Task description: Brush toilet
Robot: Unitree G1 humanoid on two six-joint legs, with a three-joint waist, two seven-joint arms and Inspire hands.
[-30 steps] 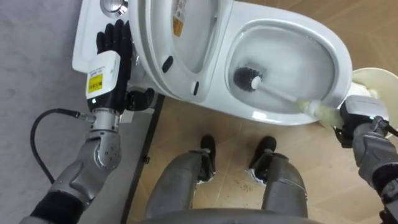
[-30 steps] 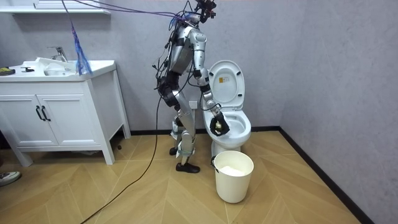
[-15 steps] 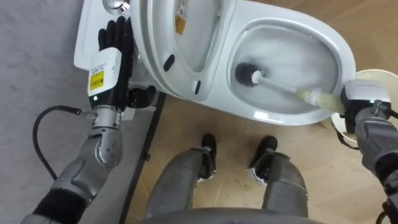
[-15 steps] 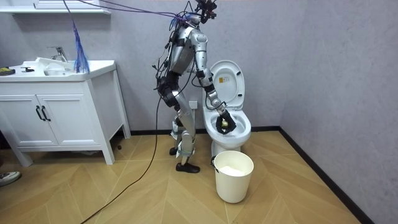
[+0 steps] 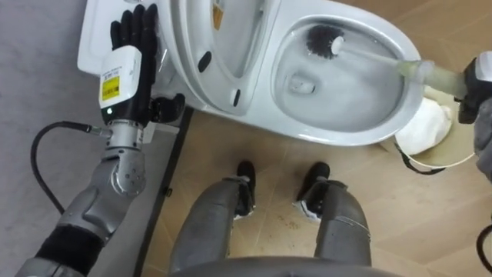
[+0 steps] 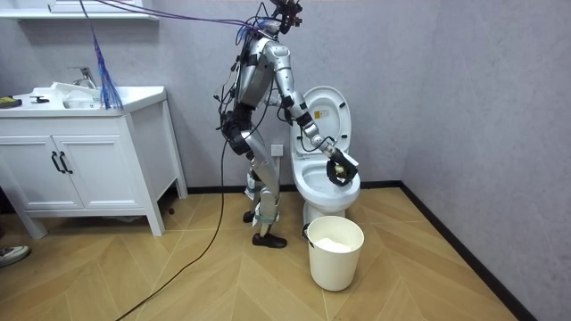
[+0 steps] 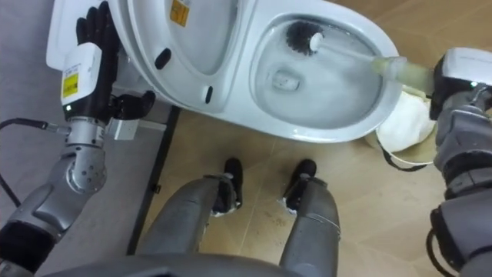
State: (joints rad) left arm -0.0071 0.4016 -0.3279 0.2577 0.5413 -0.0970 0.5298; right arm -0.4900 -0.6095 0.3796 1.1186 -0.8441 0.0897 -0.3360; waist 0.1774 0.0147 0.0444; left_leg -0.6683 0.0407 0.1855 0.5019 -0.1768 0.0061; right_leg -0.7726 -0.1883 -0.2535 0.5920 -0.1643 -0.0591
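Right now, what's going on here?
The robot stands beside the toilet, seat lid raised. Its right hand grips the toilet brush, whose bristle head is inside the bowl, against the wall farthest from its feet. Its left hand is open over the cistern. A white bucket stands by the toilet.

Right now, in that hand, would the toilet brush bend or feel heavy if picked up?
Probably stiff: the toilet brush runs straight from the right hand to its dark head in the bowl. Likely light too, being thin and held by one end. The bristly head would probably give a little.
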